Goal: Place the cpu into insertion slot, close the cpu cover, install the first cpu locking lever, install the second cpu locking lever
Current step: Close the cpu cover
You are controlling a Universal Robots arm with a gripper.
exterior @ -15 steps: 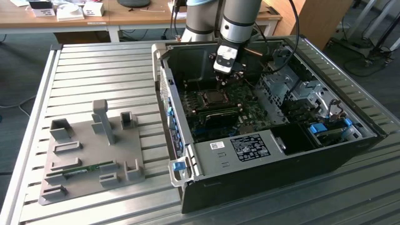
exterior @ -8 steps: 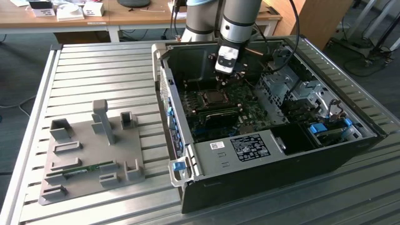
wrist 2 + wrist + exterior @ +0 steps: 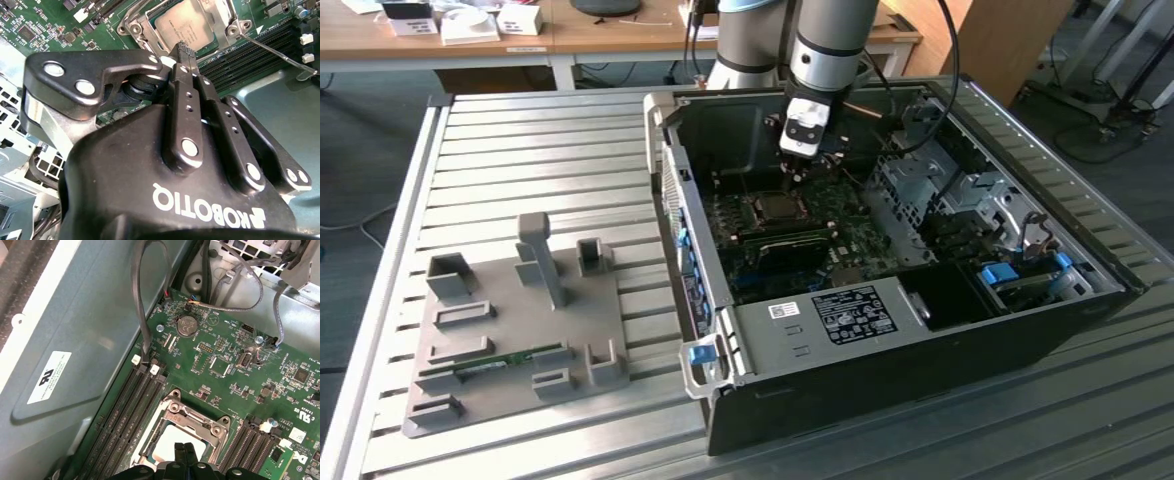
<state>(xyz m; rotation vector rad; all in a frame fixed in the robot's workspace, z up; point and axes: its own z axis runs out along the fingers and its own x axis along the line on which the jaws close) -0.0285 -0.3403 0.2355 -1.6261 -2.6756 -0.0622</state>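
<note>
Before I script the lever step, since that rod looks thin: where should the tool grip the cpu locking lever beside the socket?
Probably the hooked free end of the cpu locking lever, approached from above. In the second wrist view it is a thin straight rod slanting over the memory slots. Only the bent tip gives something to catch, and it appears to lie past the board's edge.

Open computer case [image 3: 881, 390], pincer [image 3: 790, 176] above insertion slot [image 3: 771, 212]
</note>
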